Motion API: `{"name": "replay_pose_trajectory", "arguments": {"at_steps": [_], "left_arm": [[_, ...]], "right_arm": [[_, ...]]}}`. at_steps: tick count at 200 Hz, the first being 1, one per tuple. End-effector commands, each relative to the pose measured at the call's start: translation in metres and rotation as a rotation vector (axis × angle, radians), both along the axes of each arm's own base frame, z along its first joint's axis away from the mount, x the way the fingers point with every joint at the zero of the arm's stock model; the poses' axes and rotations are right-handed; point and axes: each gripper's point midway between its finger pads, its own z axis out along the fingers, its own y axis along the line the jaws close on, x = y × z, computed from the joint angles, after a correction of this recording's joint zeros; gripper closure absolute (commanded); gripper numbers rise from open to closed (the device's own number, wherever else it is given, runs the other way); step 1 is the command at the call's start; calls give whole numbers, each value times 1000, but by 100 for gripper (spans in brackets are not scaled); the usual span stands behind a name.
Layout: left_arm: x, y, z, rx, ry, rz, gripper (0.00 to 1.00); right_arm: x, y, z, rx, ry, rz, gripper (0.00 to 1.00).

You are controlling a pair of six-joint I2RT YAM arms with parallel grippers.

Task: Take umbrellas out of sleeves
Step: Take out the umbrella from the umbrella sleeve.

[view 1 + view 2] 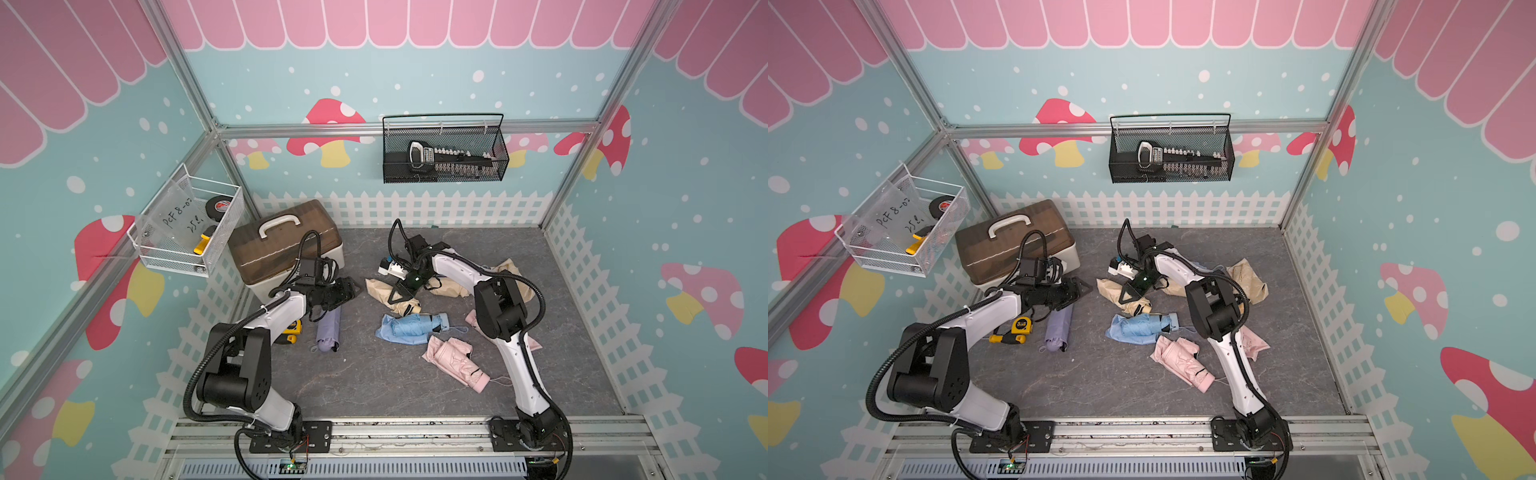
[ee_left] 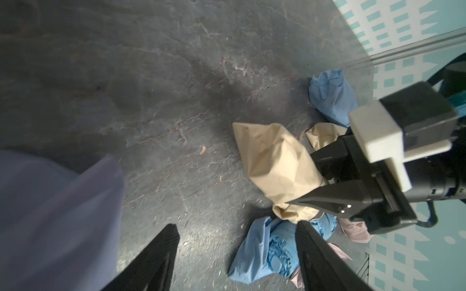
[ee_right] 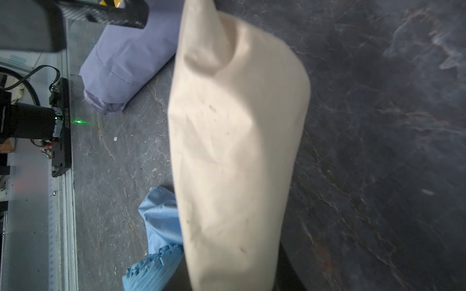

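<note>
the beige sleeve point(image 2: 277, 163) lies near the middle of the worktop point(image 1: 374, 386). it bulges as if its umbrella is inside, and i see the handle end. my right end effector point(image 2: 298, 178) is clamped across one end of it, and i cannot tell whether that end is off the surface. more beige fabric lies just beside it. a blue umbrella point(image 1: 415, 326) and a pink umbrella point(image 1: 455, 361) are near. my left end effector point(image 2: 236, 224) stands open and empty over by the lilac umbrella point(image 1: 328, 330), apart from the sleeve.

my worries:
- if the right jaws pinch the umbrella through the cloth, pulling drags both along together.
- if they hold only thin cloth, it may slip free.
- bringing the left one in could bump the right end effector or snag a neighbour's strap.
</note>
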Motion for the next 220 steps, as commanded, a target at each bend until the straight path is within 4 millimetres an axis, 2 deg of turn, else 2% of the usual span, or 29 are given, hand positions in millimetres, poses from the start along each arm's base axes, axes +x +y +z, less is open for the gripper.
{"name": "replay_pose_trajectory", "arguments": {"at_steps": [1,19,33,55,96,151,186,204,211,220], "left_arm": [[19,-10,13,-51,-71,-81,27],[20,-7,6,-21,-52,-80,27],[22,-4,3,4,-45,-71,27],[27,-2,-2,25,-20,-68,26],[36,-5,-15,30,33,-90,26],[39,-21,-31,1,94,-138,33],[43,-37,-31,-14,88,-180,33],[44,-44,-33,-28,99,-193,40],[44,-46,-36,-32,112,-194,50],[42,-47,-40,-39,131,-196,66]], "right_arm": [[-13,15,22,128,50,56,84],[-11,18,8,91,52,56,83],[-8,14,-6,22,17,64,85],[-1,7,-17,-56,-53,70,86],[13,12,-10,-52,-128,54,86],[12,11,-19,-70,-116,51,87],[10,13,-19,-68,-120,60,88],[10,14,-21,-70,-121,63,88],[9,15,-21,-72,-123,65,88],[9,16,-21,-71,-127,67,88]]}}
